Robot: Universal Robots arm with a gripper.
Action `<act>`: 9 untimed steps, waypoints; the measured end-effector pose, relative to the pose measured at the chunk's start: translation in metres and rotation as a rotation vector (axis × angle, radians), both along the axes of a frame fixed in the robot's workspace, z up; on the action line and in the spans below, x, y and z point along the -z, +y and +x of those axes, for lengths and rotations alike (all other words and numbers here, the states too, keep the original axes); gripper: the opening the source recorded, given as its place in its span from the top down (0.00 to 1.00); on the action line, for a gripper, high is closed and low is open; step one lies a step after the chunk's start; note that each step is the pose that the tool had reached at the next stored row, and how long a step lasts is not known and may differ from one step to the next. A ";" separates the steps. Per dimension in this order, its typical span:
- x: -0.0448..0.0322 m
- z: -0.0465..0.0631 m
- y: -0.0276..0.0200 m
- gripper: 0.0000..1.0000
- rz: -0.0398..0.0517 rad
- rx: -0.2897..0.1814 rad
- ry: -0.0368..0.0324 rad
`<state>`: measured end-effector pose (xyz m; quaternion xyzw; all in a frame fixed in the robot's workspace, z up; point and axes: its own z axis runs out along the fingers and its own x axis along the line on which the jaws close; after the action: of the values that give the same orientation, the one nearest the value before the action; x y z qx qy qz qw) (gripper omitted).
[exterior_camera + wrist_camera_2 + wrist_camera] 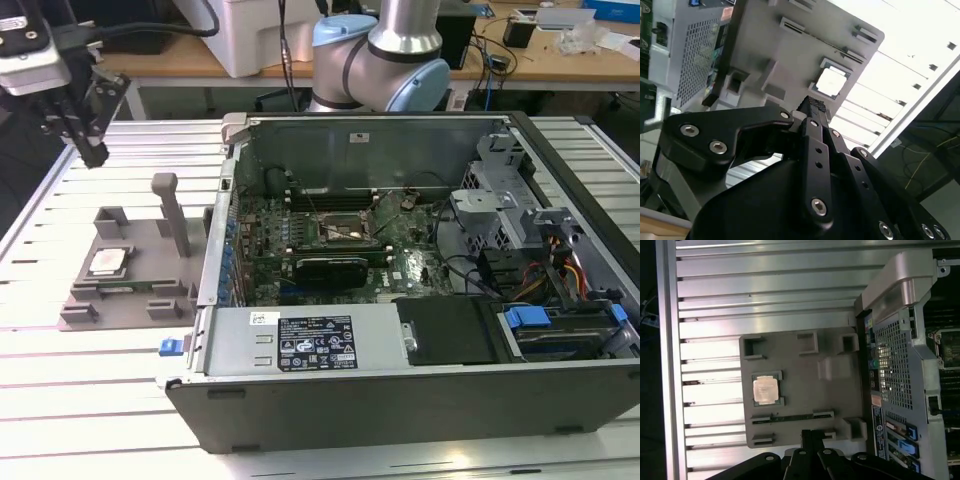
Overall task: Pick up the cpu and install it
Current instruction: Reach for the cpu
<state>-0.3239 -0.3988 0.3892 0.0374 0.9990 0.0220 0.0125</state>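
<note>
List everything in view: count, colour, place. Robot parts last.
cpu: one, silvery top, lying in the tray, untouched
tray: one, grey, on the table at the exterior view's left of the case
strip: one, green, in a tray slot beside the cpu
case: one, dark grey, open, lying on the table
board: one, green, inside the case
socket: one, black frame, mid-board
table: one, silvery slats, under everything
arm: one, silver with pale blue caps, behind the case
claw: one, black, shut and holding nothing, above the table beyond the tray
</note>
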 end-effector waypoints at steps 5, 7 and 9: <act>0.0008 -0.027 0.0000 0.89 -0.0001 0.000 0.0001; 0.0010 -0.033 0.0000 0.89 0.0000 0.000 0.0000; 0.0011 -0.038 0.0000 0.89 -0.0001 0.000 0.0001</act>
<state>-0.3624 -0.3988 0.3882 0.0375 0.9990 0.0220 0.0125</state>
